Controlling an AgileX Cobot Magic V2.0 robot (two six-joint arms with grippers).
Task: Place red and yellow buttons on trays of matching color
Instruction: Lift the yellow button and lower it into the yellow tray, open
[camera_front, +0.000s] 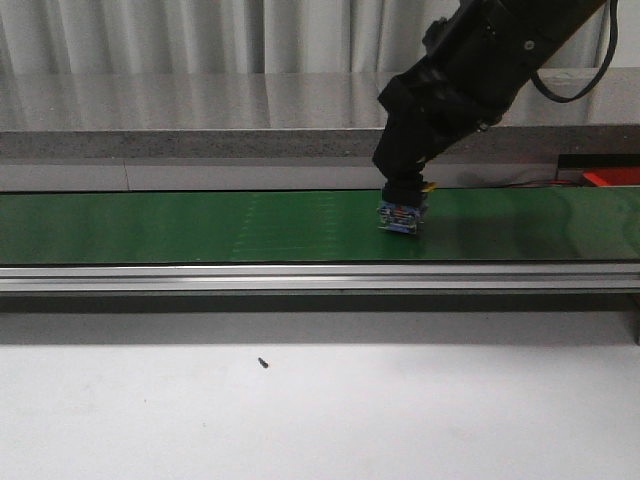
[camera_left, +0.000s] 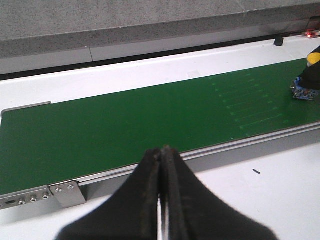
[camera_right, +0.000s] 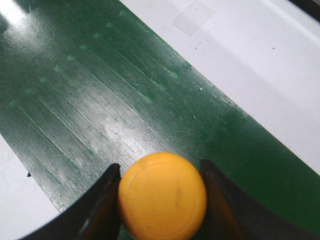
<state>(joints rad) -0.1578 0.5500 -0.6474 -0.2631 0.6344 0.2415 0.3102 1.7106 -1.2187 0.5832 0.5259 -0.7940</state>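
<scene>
A yellow button (camera_right: 162, 195) with a round cap sits between the two fingers of my right gripper (camera_right: 160, 169), which is shut on its sides. In the front view the right gripper (camera_front: 403, 203) points down at the green conveyor belt (camera_front: 200, 228), and the button's blue base (camera_front: 403, 218) shows at the belt's surface. The left wrist view shows that base (camera_left: 302, 93) at the belt's far right. My left gripper (camera_left: 162, 151) is shut on nothing, over the white table beside the belt's near rail. The red button and the yellow tray are out of view.
An aluminium rail (camera_front: 300, 275) runs along the belt's near edge, with white tabletop (camera_front: 400, 400) in front of it. A small black speck (camera_front: 263, 363) lies on that table. A grey ledge (camera_front: 200, 110) stands behind the belt. Part of the red (camera_front: 610, 177) tray shows at the far right.
</scene>
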